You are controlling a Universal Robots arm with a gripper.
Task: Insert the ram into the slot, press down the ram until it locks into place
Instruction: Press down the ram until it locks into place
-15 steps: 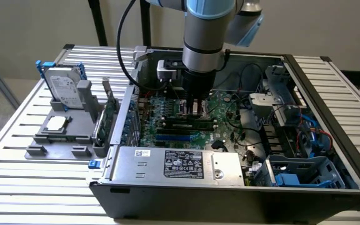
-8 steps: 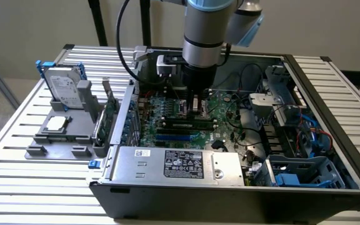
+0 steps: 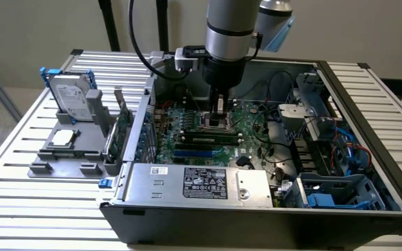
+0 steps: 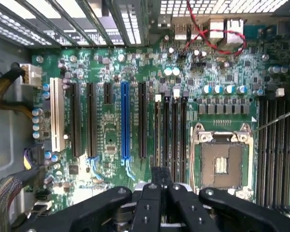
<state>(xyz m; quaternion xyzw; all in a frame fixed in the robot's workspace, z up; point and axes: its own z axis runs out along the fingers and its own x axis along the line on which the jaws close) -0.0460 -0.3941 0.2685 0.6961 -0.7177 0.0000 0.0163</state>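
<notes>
A long green ram (image 3: 207, 137) lies along a black slot (image 3: 181, 139) on the motherboard, just on the near side of the CPU socket (image 3: 219, 123). My gripper (image 3: 219, 107) hangs straight down over the CPU socket, a little above and behind the ram, and is not touching it. In the wrist view the black fingers (image 4: 154, 186) are pressed together with nothing visible between them. They sit over the lower ends of the row of black memory slots (image 4: 170, 135). I cannot pick out the ram among those slots in the wrist view.
The open computer case (image 3: 368, 157) walls in the motherboard. A blue socket (image 3: 197, 153) and the silver power supply (image 3: 187, 183) lie nearer the front. Cables and a drive cage (image 3: 326, 136) fill the exterior view's right. A hard drive (image 3: 71, 99) and a bracketed green card (image 3: 121, 130) stand outside.
</notes>
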